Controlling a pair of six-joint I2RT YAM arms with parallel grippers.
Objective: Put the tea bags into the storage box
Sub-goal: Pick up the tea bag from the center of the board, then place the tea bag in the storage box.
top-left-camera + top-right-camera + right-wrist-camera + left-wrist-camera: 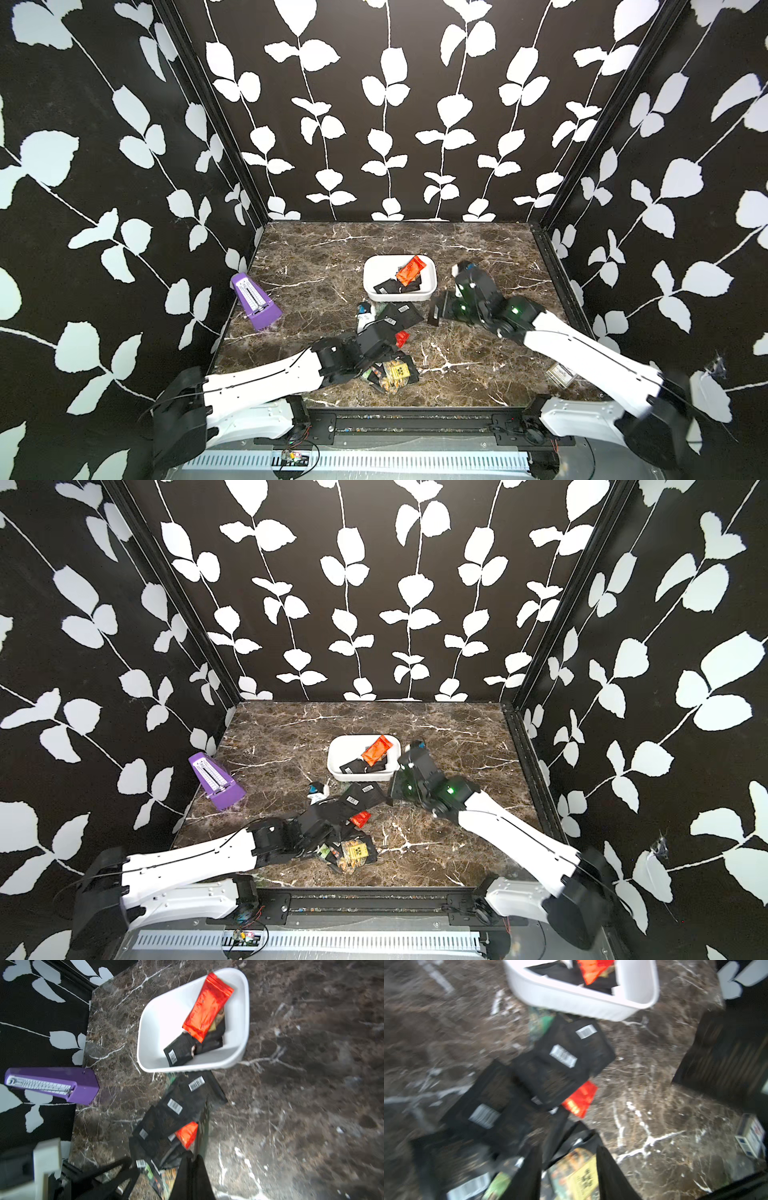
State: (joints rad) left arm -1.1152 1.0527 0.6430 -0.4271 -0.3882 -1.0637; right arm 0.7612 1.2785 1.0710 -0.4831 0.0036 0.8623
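The left gripper (569,1176) hangs low over a heap of tea bags (390,374) near the front edge of the counter (478,257). Its fingers (529,1180) stand apart, and a yellow sachet (583,1176) lies between them. I see nothing pinched, although this wrist view is blurred. The right gripper (190,1176) has its fingers pressed together on a thin black sachet. It is near the front right corner of the storage box (395,296), which sits near the middle of the counter.

I judge the step to be the taking of one sachet from the heap. To do it well, the fingers should come down on the two sides of the top sachet only, at a free edge, because the bags overlap and a neighbour may be dragged along. Then lift it over the low wall and let go low, above the bare left part of the box.

The sachets are thin, flat, square foil, glossy and probably slippery. Most are black with white barcode labels (196,1083). An orange-red sachet (207,1005) leans inside the box on black sachets (180,1049), and more of these run from its front wall to the heap. The box is smooth white plastic with rounded corners. The counter shows a dark brown marble pattern with white veins
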